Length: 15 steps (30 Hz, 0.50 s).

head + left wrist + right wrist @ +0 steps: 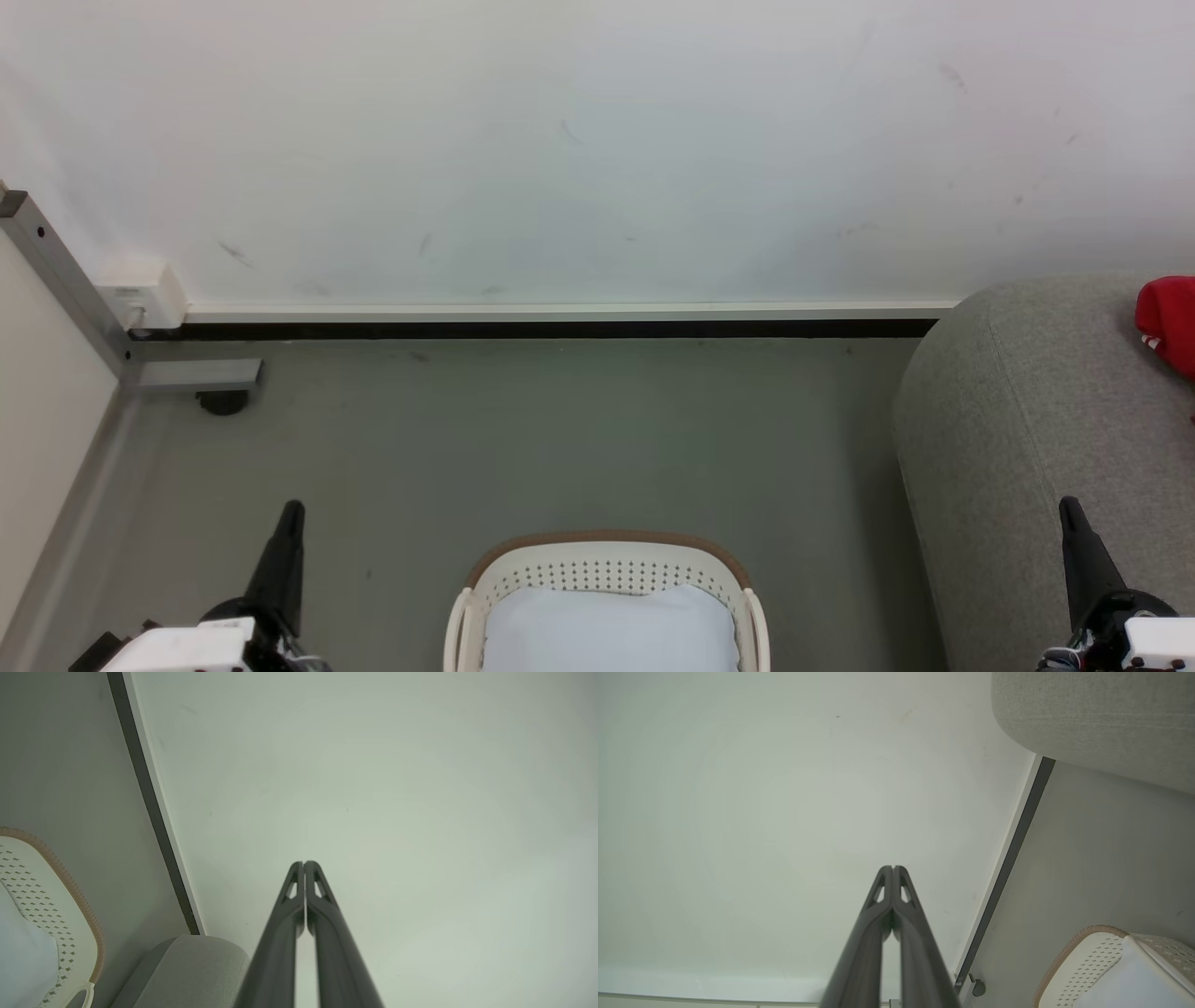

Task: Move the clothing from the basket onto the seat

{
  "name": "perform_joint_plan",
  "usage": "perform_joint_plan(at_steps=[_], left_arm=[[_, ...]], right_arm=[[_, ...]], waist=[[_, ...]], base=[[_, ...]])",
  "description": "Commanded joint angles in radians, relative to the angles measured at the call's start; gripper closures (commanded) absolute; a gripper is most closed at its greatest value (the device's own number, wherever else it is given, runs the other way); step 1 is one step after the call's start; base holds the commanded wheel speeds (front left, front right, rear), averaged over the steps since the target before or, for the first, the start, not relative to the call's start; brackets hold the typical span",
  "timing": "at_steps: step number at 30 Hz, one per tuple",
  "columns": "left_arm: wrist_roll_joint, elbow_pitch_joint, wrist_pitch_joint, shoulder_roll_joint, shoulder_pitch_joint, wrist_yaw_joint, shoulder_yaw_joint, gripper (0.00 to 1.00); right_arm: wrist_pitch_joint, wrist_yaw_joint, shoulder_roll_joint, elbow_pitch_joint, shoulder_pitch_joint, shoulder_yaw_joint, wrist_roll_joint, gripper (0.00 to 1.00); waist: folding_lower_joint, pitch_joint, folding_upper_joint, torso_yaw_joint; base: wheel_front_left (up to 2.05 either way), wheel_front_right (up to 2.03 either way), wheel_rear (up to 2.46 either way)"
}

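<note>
Beside the basket (607, 566), both end effectors (292, 511) (1070, 507) closed, empty

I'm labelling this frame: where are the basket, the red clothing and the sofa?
basket (607, 571): head view, perforated back wall.
red clothing (1169, 317): head view, middle of the visible fabric.
sofa (1008, 420): head view, rounded grey end.

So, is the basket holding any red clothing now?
None visible: the basket shows a pale pad; red clothing lies on the seat.
</note>
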Motion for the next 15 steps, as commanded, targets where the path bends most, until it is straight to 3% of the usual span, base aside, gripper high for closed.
perform_joint_plan(at_steps=[1, 15], left_arm=[[-0.014, 0.001, 0.004, 0.002, -0.010, -0.007, 0.003, 1.00], [-0.014, 0.001, 0.004, 0.002, -0.009, -0.007, 0.003, 1.00]], right_arm=[[0.003, -0.002, -0.007, -0.004, -0.011, -0.003, 0.002, 1.00], [0.003, -0.002, -0.007, -0.004, -0.012, -0.003, 0.002, 1.00]], waist=[[-0.0001, 0.000, 0.0000, 0.000], [-0.0001, 0.000, 0.0000, 0.000]], base=[[0.00, 0.00, 0.00], [0.00, 0.00, 0.00]])
